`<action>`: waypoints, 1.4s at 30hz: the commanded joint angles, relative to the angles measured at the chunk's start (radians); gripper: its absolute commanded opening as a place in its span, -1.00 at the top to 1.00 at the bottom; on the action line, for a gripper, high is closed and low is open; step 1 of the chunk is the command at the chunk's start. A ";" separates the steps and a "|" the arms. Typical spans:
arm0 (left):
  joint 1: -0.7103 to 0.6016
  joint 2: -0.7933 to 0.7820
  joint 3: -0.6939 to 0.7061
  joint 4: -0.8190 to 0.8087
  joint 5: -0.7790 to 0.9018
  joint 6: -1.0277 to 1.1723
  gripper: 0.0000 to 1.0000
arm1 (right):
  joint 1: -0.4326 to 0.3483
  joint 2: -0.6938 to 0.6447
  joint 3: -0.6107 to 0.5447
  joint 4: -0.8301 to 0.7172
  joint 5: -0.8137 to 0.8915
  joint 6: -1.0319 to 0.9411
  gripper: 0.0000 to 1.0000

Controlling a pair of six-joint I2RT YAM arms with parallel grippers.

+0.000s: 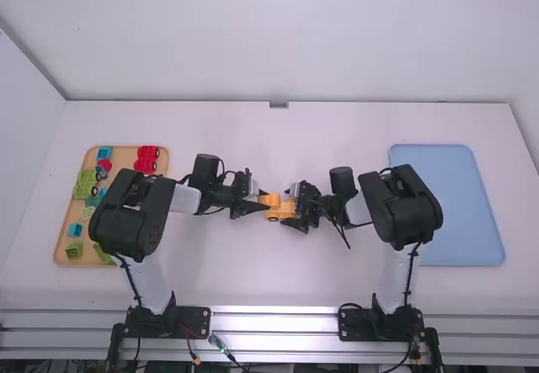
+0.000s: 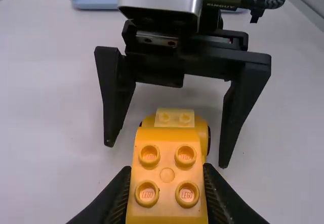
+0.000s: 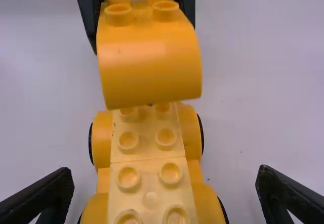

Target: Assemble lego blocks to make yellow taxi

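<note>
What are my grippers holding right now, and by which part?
The left gripper holds the orange-yellow, rounded plastic block with four studs by its two opposite sides. The right gripper holds nothing; it stands open.

Bright, diffuse light — faint, soft shadows

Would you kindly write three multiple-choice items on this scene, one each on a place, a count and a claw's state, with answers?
1. Where on the table is the blue tray?
A) Left side
B) Right side
C) Centre

2. How many studs top the block in the left claw?
A) Two
B) Six
C) Four

3. How is the right claw?
A) Open
B) Shut on a wheel
C) Shut on the left claw's block

Answers:
1. B: the high view shows it at the table's right.
2. C: the left wrist view shows two rows of two.
3. A: its fingers stand apart, either side of the wheeled base.
</note>
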 commanded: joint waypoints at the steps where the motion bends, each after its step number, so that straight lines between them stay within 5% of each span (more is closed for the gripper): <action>1: -0.019 -0.022 0.008 -0.003 -0.009 -0.003 0.68 | -0.001 0.019 0.005 -0.011 -0.006 -0.037 -0.79; 10: -0.051 -0.022 0.008 -0.003 -0.056 -0.003 0.77 | 0.002 0.019 0.005 -0.050 0.018 -0.061 -0.70; 25: -0.091 -0.022 0.008 0.010 -0.087 -0.002 0.79 | 0.002 0.019 -0.002 -0.073 0.016 -0.123 -0.04; 42: -0.109 0.024 0.008 0.071 -0.085 -0.006 0.92 | 0.001 0.019 -0.002 -0.104 0.010 -0.131 -0.06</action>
